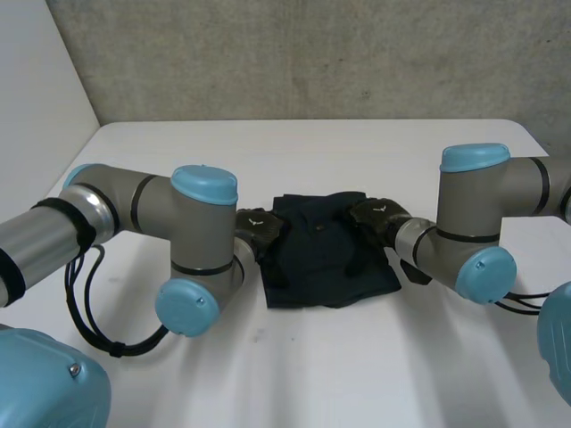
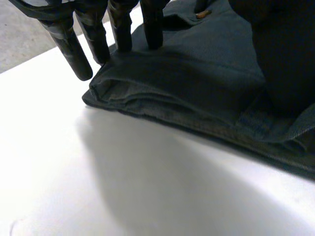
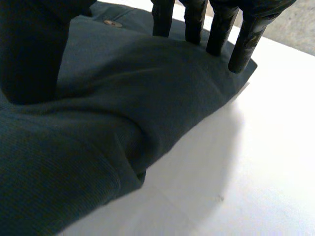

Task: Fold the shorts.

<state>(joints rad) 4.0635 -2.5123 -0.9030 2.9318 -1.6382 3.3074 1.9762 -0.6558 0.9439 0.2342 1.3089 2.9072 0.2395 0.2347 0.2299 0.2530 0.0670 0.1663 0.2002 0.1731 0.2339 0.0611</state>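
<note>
Both arms sit nearest the camera, the left arm (image 1: pixel 201 241) and the right arm (image 1: pixel 473 214) bent inward over the white table (image 1: pixel 312 357). Dark shorts (image 1: pixel 317 259) lie on the middle of the table between the two hands, bunched into a compact, roughly rectangular pile.

Left hand (image 1: pixel 259 227): on the left edge of the shorts. In the left wrist view its fingers (image 2: pixel 120 29) are straight, with the tips set down on a layered corner of the cloth and the thumb (image 2: pixel 285 49) resting on the fabric apart from them. No cloth is gripped.

Right hand (image 1: pixel 379 216): on the right edge. Its fingers (image 3: pixel 219 29) are straight, tips on the cloth near a corner. The thumb (image 3: pixel 34 49) presses on the fabric, which humps between them.

A small button (image 3: pixel 109 22) shows on the shorts near the thumb.
</note>
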